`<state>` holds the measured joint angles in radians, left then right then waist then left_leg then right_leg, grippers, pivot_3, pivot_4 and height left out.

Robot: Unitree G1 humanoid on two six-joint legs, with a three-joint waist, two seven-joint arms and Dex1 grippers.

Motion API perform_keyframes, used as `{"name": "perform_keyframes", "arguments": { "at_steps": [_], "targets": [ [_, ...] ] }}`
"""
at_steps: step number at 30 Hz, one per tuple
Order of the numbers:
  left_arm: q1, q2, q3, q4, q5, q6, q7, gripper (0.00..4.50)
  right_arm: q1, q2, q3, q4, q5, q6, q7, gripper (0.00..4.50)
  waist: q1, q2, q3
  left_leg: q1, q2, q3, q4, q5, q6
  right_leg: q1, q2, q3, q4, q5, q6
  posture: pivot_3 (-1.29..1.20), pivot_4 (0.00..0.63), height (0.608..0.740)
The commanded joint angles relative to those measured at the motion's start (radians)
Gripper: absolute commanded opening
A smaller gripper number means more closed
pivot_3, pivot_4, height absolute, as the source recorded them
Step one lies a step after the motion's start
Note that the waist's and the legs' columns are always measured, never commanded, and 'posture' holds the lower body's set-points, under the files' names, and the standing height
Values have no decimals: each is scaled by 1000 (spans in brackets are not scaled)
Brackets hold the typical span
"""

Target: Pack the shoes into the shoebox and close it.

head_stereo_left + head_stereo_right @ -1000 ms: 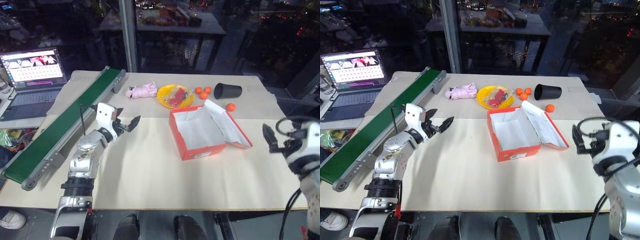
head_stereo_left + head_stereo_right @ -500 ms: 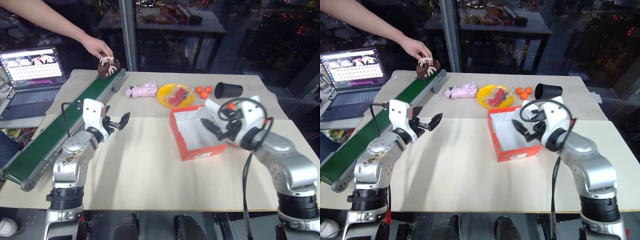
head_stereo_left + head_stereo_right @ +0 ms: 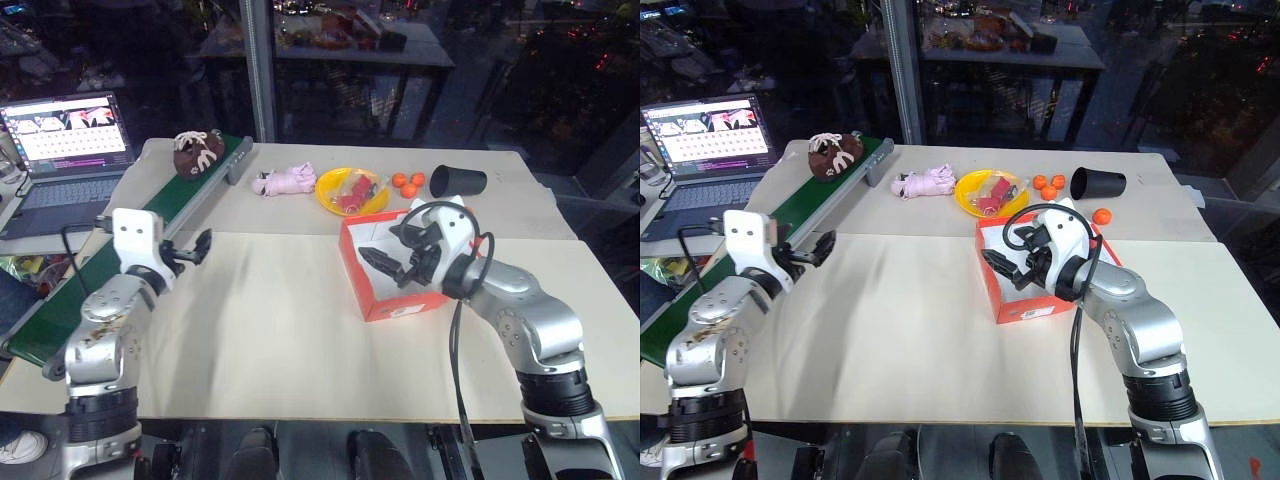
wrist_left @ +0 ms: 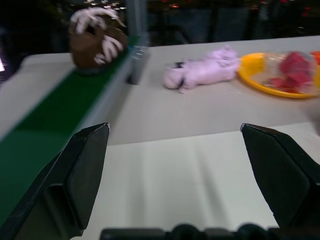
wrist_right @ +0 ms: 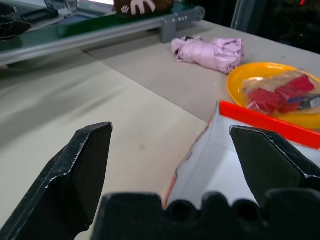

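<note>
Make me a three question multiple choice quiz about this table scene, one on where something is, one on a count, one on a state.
1. Where is the brown shoe?
A. inside the shoebox
B. on the green conveyor belt
C. on the yellow plate

2. How many small orange balls lie by the black cup?
A. one
B. six
C. four

3. How is the shoebox?
A. lid open, no shoe inside
B. lid shut
C. open, both shoes inside

Answers: 1 B, it sits at the belt's far end. 2 C, three left of the cup, one nearer the box. 3 A, the white inside shows bare.

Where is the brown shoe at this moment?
The brown shoe sits on the far end of the green conveyor belt, on the table's left side, between the laptop and the pink plush toy.
</note>
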<state>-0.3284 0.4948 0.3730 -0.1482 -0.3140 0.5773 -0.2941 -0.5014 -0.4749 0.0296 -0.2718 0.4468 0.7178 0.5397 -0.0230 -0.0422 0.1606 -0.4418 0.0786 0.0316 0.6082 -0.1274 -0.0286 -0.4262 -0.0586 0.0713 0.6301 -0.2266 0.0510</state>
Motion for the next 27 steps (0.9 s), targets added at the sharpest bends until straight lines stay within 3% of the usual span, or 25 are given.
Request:
{"name": "perform_keyframes", "arguments": {
  "at_steps": [1,5,10,27],
  "targets": [
    [-35,87,97,90,-2,-62,-16,4500,-51,32,30,-3,6,-43,43,4458,-2,0,0,0,0,0,0,0,0,0,0,0,0,0,0,0,150,736],
    [-52,167,121,246,4,-158,-77,4500,-65,67,68,-2,16,-34,79,4458,0,0,0,0,0,0,0,-1,-2,0,0,-1,0,-2,-5,0,150,736],
    [-80,196,130,450,-5,-295,-148,4500,-70,102,99,-8,16,-24,96,4458,11,0,0,-1,0,0,0,-4,-7,0,-1,-2,0,-1,-10,0,150,736],
    [-134,280,98,832,28,-510,-262,4500,-59,102,88,-32,8,-13,78,4458,7,-1,0,-1,2,1,0,-4,-7,-2,0,-3,0,2,-12,0,150,736]
  ]
}}
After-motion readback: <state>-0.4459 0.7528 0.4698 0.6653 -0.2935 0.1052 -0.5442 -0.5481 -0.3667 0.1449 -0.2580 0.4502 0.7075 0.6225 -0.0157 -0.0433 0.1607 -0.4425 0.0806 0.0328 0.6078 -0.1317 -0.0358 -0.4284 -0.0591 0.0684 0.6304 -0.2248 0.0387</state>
